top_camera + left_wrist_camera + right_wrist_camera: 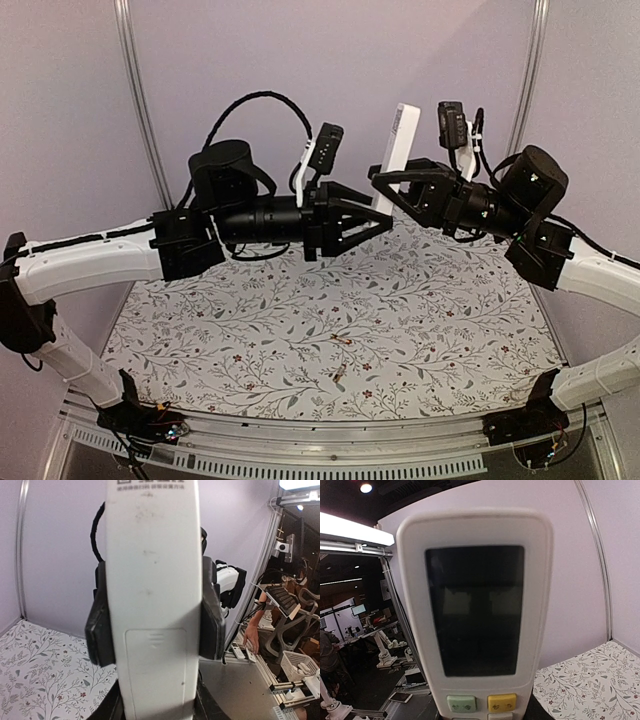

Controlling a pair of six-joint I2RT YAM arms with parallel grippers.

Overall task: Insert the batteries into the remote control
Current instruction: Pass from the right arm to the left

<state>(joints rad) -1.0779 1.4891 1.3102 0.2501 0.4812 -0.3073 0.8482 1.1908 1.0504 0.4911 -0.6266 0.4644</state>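
Observation:
The white remote control (401,135) stands upright in the air over the back of the table. My right gripper (382,181) is shut on its sides at mid-length. The right wrist view is filled by its dark display (475,610), with a green and a yellow button below. My left gripper (384,222) is shut on the remote's lower end. In the left wrist view the remote's back (155,570) faces me with the battery cover (162,675) shut, and the right arm's black fingers (100,630) are on both sides. Two small batteries (341,340) (338,377) lie on the cloth.
The table (460,320) wears a floral cloth. Purple walls with metal posts (135,90) close off the back and sides. A slotted rail (320,462) runs along the near edge between the arm bases.

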